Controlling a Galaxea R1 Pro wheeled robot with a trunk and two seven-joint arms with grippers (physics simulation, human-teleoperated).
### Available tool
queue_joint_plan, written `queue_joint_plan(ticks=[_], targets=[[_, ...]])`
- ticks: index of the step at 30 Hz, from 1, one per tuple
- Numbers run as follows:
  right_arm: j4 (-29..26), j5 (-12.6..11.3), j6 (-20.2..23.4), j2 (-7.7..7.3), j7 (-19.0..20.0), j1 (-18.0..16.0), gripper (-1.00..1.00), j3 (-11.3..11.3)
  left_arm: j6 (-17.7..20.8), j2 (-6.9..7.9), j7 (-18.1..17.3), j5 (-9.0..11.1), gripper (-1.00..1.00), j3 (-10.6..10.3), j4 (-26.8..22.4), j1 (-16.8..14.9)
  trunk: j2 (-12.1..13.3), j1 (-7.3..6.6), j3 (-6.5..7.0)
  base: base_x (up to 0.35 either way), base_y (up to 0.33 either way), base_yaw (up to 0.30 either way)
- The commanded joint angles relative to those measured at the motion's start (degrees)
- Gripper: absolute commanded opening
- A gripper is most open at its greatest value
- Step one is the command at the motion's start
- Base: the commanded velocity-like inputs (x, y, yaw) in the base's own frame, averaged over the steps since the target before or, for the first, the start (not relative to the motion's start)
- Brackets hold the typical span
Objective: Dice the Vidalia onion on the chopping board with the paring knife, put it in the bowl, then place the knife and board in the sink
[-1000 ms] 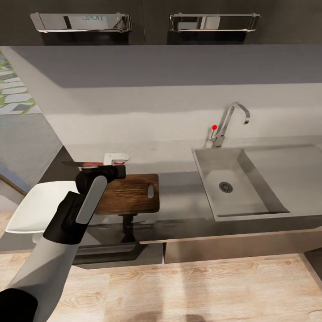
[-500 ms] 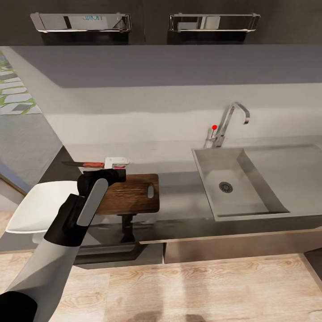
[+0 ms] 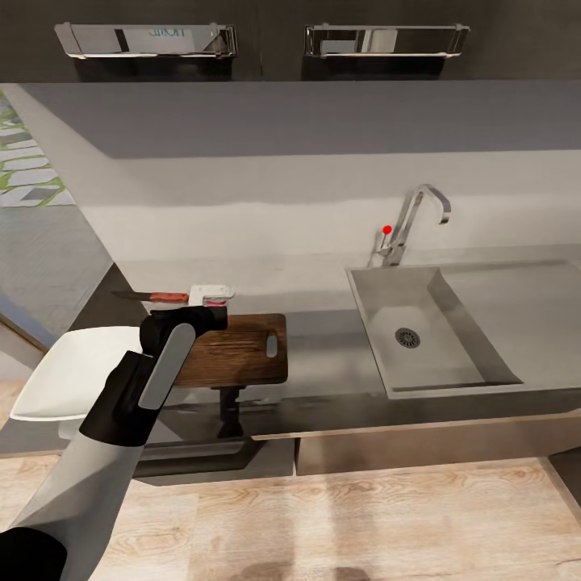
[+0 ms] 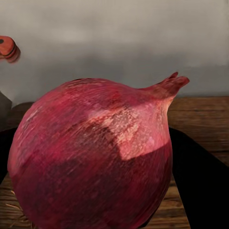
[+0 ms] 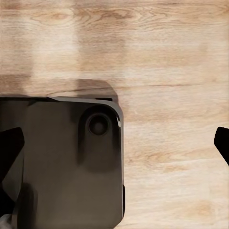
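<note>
- The left gripper (image 3: 211, 295) hangs over the far left corner of the board (image 3: 242, 349); in the head view the wrist covers most of its fingers, so the grip itself is hard to read there.
- In the left wrist view the onion (image 4: 93, 155) sits between dark finger (image 4: 198, 176) shapes on either side, held in the jaws just above the board's wood.
- The knife (image 3: 153, 298) lies on the countertop (image 3: 323, 339) just left of the gripper, its red handle toward it, the dark blade pointing left.
- The bowl (image 3: 68, 379) stands at the near left, partly hidden by the forearm.
- The sink (image 3: 428, 335) is well right of the board, its basin bare around the drain.
- The right gripper's (image 5: 117, 157) dark fingertips show at the frame edges, wide apart, over wooden floor and a dark base.
</note>
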Motion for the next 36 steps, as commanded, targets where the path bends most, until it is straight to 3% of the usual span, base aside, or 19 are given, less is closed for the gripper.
queue_joint_plan(ticks=[1,11,36], targets=[[0.0,0.6,-0.1,0.03,-0.4,0.0,1.0,-0.2,0.1,0.06,0.5,0.5,-1.0,-0.1,0.0,0.0,-0.1,0.03,-0.09,0.0,0.0,0.0],[0.0,0.6,0.0,0.13,-0.4,0.0,1.0,-0.3,0.1,0.06,0.5,0.5,-1.0,-0.1,-0.1,0.2,-0.1,0.03,-0.21,0.0,0.0,0.0],[0.0,0.6,0.0,0.11,-0.4,0.0,1.0,-0.3,0.1,0.06,0.6,0.6,-1.0,-0.1,-0.2,0.3,-0.1,0.03,-2.06,0.0,0.0,0.0]])
